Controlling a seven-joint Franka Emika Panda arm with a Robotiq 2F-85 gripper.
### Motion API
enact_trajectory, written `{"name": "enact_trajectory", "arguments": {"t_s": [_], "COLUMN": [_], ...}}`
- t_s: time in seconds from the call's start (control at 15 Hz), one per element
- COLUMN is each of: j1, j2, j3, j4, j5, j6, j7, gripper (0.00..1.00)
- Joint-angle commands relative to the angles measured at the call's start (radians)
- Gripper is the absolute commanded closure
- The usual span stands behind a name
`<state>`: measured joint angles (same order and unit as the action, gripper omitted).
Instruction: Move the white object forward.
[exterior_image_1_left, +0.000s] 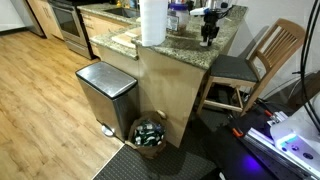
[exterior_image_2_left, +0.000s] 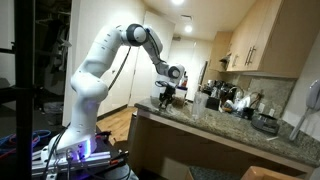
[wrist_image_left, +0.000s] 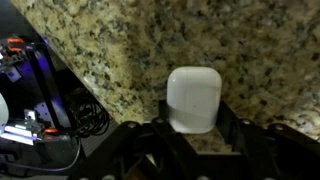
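Observation:
The white object (wrist_image_left: 194, 97) is a small rounded white case lying on the speckled granite counter (wrist_image_left: 100, 50), near its edge. In the wrist view my gripper (wrist_image_left: 194, 108) straddles it, with a black finger against each side, so it appears shut on it. In both exterior views the gripper (exterior_image_1_left: 208, 35) (exterior_image_2_left: 166, 97) points down at the counter top near the counter's end. The white object shows as a small white blob in the first exterior view but is hard to make out in the second.
A tall paper towel roll (exterior_image_1_left: 152, 22) stands on the counter close to the gripper. Kitchen items (exterior_image_2_left: 225, 98) sit further along the counter. Below are a steel trash can (exterior_image_1_left: 106, 92), a basket of bottles (exterior_image_1_left: 150, 133) and a wooden chair (exterior_image_1_left: 262, 60). Cables (wrist_image_left: 90, 115) lie on the floor.

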<state>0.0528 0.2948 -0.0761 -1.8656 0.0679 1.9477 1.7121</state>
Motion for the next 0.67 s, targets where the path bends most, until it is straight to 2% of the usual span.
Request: {"name": "enact_trajectory", "arguments": {"t_s": [0.0,0.27,0.6], "j1": [-0.023,-0.026,-0.018], "j2": [-0.071,-0.076,-0.047], "j3": [0.027,0.046,0.058], "j4": [-0.14,-0.174,-0.141], "j5": [0.03,0.105,0.154], "j6": [0.112,0.169,0.11], "j7": [-0.201,-0.424,-0.647], "gripper": [0.8,0.8,0.8]}}
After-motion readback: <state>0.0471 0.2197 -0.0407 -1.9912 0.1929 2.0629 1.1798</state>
